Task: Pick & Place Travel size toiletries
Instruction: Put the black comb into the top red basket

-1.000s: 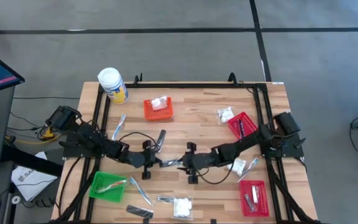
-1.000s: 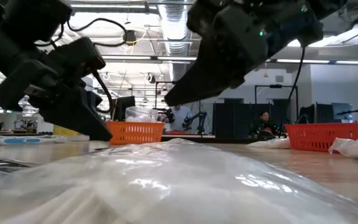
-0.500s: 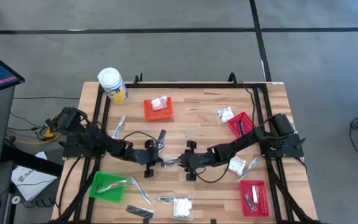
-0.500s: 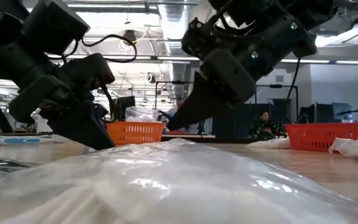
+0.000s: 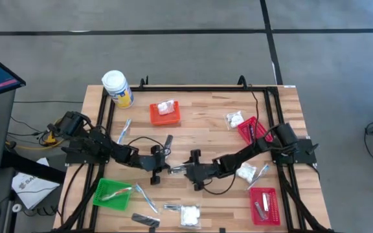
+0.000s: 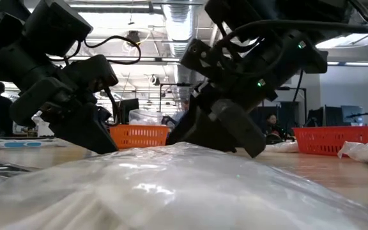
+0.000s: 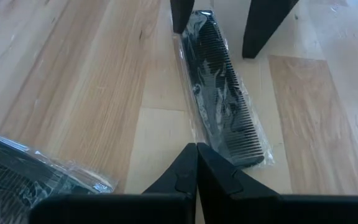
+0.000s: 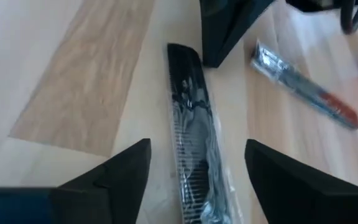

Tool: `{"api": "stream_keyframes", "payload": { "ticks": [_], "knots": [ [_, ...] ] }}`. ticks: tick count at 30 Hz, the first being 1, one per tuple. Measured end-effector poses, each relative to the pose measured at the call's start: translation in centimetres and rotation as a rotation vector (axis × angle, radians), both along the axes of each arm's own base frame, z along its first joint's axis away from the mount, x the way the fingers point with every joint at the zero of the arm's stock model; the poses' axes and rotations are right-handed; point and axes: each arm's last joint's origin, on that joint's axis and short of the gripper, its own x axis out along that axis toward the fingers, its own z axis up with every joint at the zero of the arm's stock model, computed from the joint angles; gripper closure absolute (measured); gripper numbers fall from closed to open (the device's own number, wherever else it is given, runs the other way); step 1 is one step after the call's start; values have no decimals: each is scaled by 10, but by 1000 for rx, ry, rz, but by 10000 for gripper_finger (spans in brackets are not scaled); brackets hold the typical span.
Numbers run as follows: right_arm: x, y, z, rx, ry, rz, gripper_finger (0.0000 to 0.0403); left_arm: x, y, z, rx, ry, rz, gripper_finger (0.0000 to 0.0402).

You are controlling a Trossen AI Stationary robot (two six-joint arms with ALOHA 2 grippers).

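One wrapped comb (image 7: 224, 93) lies between the pinched-together left pincer (image 7: 196, 163) and the wide-spread right pincer (image 8: 194, 171).

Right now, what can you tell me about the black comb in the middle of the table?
The comb is black, with a long row of fine teeth down one side, sealed in a crinkly clear wrapper. It lies flat on the wooden table, between the two arms. The left gripper is shut, its tip at one end of the comb. The right gripper is open, a finger on each side of the other end, not squeezing it yet.
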Motion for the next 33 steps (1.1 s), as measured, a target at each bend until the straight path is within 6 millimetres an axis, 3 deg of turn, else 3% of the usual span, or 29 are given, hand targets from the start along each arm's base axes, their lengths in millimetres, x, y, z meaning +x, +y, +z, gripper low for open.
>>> {"api": "stream_keyframes", "payload": {
  "ticks": [13, 23, 33],
  "knots": [
    [13, -3, -7, -206, 13, -107, 138, 0, -1, 0, -19, 3, -23, 401],
    [14, -8, -7, -208, 14, -127, 141, 0, -1, 0, -10, 3, -42, 401],
    [17, -14, -8, -142, 16, -100, 227, 1, -1, 1, -12, -6, -70, 402]
  ]
}}
